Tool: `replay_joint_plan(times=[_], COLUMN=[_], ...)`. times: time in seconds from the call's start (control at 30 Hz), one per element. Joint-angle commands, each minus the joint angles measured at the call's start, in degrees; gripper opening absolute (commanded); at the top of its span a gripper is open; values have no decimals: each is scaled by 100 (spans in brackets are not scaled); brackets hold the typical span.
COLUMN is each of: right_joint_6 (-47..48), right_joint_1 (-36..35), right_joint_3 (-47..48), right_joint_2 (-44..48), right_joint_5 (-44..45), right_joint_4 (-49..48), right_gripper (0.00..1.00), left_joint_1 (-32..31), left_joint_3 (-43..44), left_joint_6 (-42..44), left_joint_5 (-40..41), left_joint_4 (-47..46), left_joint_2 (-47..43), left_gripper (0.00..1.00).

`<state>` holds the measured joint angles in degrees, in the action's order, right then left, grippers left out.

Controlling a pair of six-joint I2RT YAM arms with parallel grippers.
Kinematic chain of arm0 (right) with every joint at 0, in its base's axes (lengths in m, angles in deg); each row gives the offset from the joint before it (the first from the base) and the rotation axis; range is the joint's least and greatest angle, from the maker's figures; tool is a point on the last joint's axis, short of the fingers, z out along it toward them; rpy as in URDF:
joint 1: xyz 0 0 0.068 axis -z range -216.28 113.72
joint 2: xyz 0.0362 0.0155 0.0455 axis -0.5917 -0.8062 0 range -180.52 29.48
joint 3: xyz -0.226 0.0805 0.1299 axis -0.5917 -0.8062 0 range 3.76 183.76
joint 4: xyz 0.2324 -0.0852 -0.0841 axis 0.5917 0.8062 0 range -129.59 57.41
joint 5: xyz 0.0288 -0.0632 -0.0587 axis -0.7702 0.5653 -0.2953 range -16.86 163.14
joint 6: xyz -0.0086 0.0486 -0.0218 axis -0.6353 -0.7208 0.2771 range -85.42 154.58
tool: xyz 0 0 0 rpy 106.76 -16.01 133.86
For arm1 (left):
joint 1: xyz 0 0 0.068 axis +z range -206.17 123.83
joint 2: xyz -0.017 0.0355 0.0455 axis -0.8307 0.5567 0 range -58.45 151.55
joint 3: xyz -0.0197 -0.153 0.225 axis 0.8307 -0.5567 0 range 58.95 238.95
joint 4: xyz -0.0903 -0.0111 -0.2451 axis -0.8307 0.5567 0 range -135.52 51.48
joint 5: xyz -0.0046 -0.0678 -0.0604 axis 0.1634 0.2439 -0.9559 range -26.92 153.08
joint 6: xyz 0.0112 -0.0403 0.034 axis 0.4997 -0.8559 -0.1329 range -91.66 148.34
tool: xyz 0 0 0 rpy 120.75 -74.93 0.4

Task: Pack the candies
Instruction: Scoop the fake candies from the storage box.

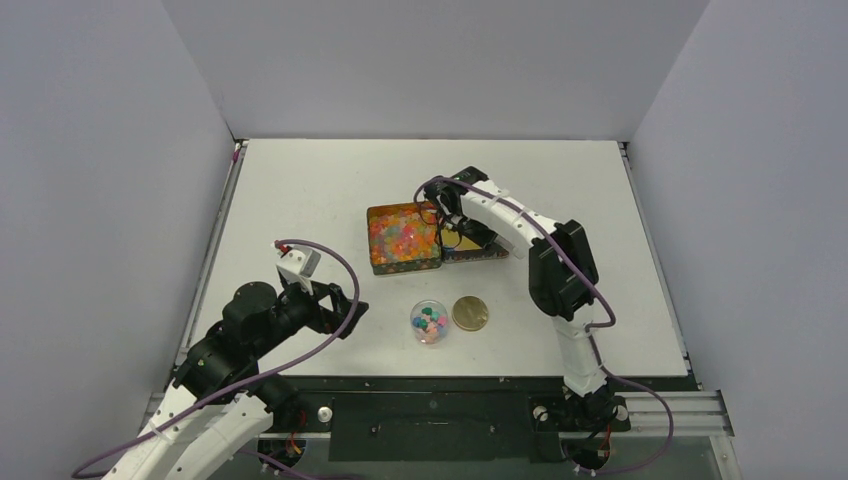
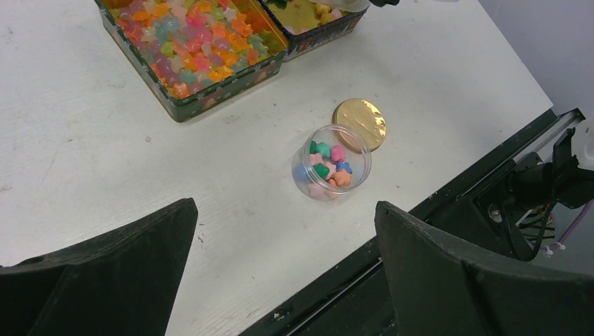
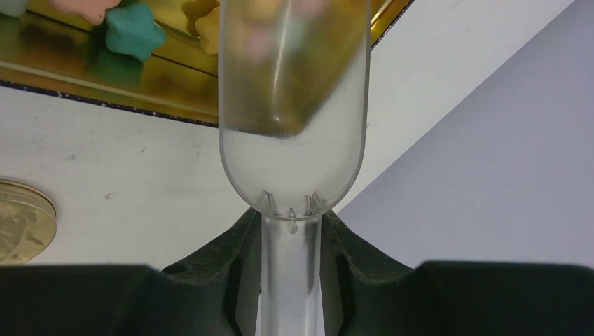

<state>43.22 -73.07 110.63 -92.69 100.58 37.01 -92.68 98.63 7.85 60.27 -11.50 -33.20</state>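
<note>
Where the left fingers (image 1: 338,306) hang: above the near-left worktop (image 1: 300,190), spread wide, holding nothing.
Jar (image 2: 331,162): clear, uncapped, upright near the front edge, with a few star-shaped candies (image 2: 322,170) inside.
Gold lid (image 2: 359,124): flat, just beside the jar.
Green tin (image 2: 210,98): mid-worktop, heaped with most of the candies.
Right fingers (image 1: 452,222): clamped on the handle of a clear scoop (image 3: 293,140), over the gold-lined tray (image 3: 91,70) touching the tin's right side, where a few more candies lie.
</note>
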Motion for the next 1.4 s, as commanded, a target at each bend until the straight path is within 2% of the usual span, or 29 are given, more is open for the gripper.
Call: replay_joint_plan(times=[0.0, 0.43, 0.9, 1.2, 1.37], right_joint_6=[158, 328, 439, 99, -122], right_joint_1=[-21, -95, -176, 18, 120], right_joint_3=[338, 831, 1857, 1918, 1637], right_joint_2=[-112, -751, -1564, -1565, -1391], right_joint_5=[368, 156, -177, -483, -835], right_joint_4=[157, 102, -142, -971, -1623], right_gripper=[0, 0, 0, 0, 0], left_joint_1=[-31, -40, -24, 24, 59], left_joint_3=[22, 22, 31, 24, 24], left_joint_6=[54, 54, 54, 54, 63], left_joint_5=[11, 25, 42, -23, -73], left_joint_4=[-212, -212, -203, -224, -234], left_joint_2=[12, 47, 155, 197, 214], left_gripper=[96, 96, 96, 96, 96])
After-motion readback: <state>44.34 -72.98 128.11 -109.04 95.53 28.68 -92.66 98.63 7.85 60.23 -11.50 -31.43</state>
